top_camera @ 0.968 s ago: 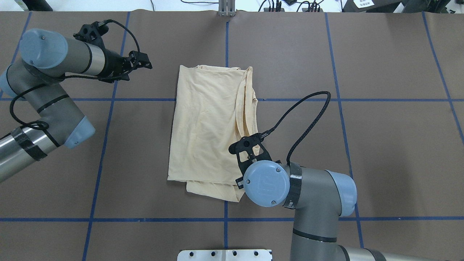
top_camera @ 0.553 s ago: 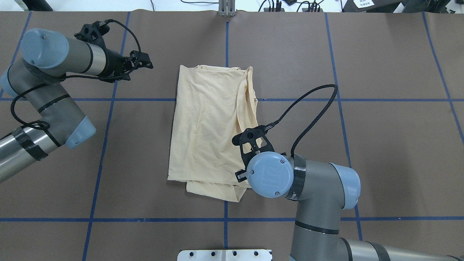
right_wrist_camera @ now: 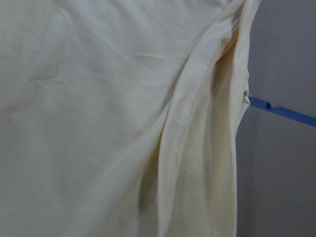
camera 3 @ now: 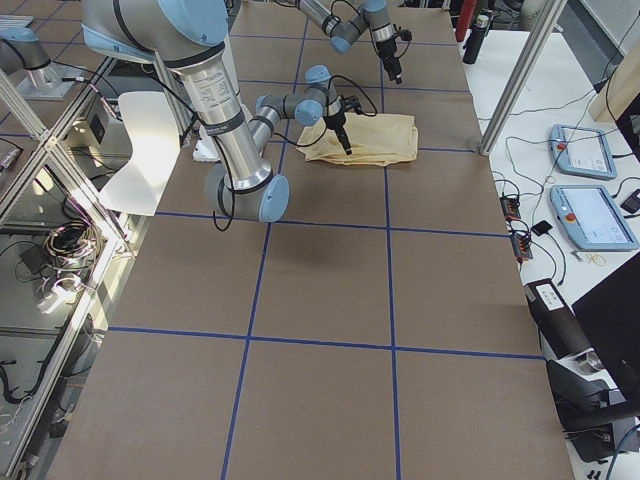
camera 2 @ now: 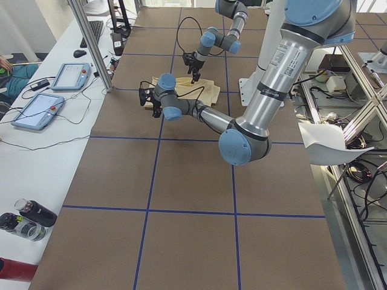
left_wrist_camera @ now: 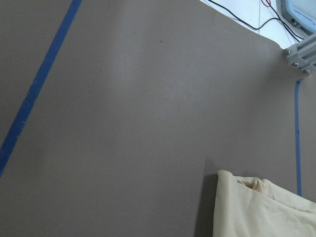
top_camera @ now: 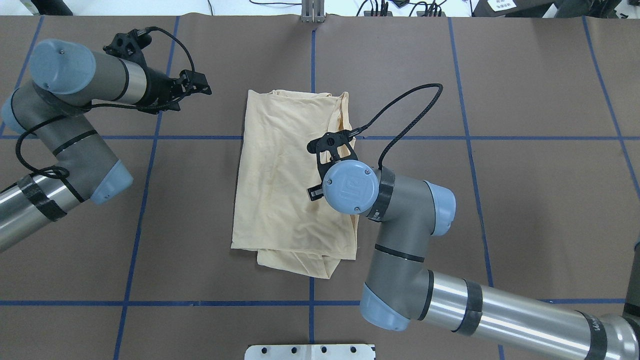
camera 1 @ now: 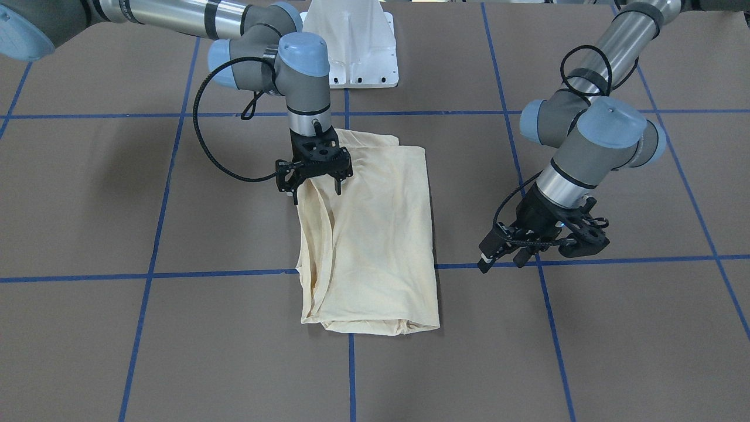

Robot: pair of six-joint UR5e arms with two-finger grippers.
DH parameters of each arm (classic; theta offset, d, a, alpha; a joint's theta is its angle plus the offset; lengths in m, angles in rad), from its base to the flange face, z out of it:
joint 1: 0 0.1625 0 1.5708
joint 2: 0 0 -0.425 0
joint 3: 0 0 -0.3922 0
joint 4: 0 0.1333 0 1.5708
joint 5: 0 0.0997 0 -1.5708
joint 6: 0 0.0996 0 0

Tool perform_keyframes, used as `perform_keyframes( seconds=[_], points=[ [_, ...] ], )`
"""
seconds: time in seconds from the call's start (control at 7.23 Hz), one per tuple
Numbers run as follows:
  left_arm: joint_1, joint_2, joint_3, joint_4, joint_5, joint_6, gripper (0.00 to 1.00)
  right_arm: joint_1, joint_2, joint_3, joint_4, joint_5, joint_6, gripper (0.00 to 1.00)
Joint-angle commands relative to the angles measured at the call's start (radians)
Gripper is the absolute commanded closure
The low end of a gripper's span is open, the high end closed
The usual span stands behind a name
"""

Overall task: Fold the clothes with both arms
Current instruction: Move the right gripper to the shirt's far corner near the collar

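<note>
1. My right gripper (camera 1: pixel 316 190) points down over the right edge of the cream T-shirt (top_camera: pixel 285 175), fingers apart and gripping nothing.
2. My left gripper (top_camera: pixel 204 85) hangs over bare table (top_camera: pixel 525 210), beside the shirt, fingers spread.
3. The T-shirt lies folded lengthwise at the table's centre, across a blue tape line (top_camera: pixel 500 137).

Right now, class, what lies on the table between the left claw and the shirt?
Nothing. The overhead view shows only bare brown table between the left claw and the shirt, and the two are apart.
</note>
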Motion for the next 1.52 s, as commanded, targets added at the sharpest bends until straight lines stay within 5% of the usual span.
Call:
perform_keyframes(
  seconds=[0.0, 0.55, 0.97, 1.38],
  points=[
    [0.000, -0.002, 0.006, -0.002, 0.001, -0.002, 0.00, 0.035, 0.016, -0.066, 0.014, 0.001, -0.053, 0.01],
    [0.002, -0.008, 0.012, -0.002, 0.002, -0.005, 0.00, 0.105, 0.015, -0.129, 0.015, 0.040, -0.122, 0.04],
    [0.003, -0.015, 0.012, 0.000, 0.002, -0.012, 0.00, 0.214, 0.007, -0.129, 0.017, 0.146, -0.217, 0.19],
    [0.003, -0.015, 0.035, -0.015, 0.002, -0.003, 0.00, 0.247, 0.121, -0.184, 0.050, 0.150, -0.186, 0.19]
  ],
)
